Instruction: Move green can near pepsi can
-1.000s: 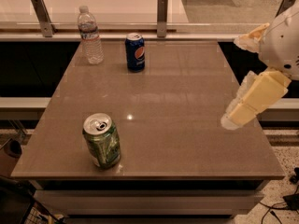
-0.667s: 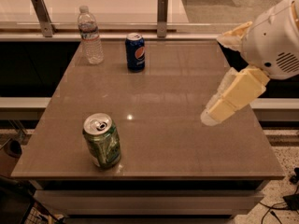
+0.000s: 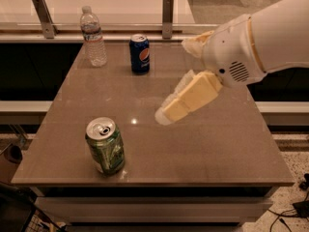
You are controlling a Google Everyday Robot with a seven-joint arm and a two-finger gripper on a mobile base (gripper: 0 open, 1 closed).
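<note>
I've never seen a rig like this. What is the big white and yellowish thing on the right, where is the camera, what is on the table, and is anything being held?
The white shape is the robot's one arm, reaching in from the right. The pale yellowish piece at its end is the gripper, which grabs things. It hangs over the middle of the table, touches neither can, and nothing shows in it. There is a single camera view, looking down on the table from above its near edge; its mounting is unknown. Three things stand on the table: the green can near the front left, the dark blue pepsi can at the back, and a clear plastic bottle left of that. The two cans stand well apart, so the move is not yet done.
</note>
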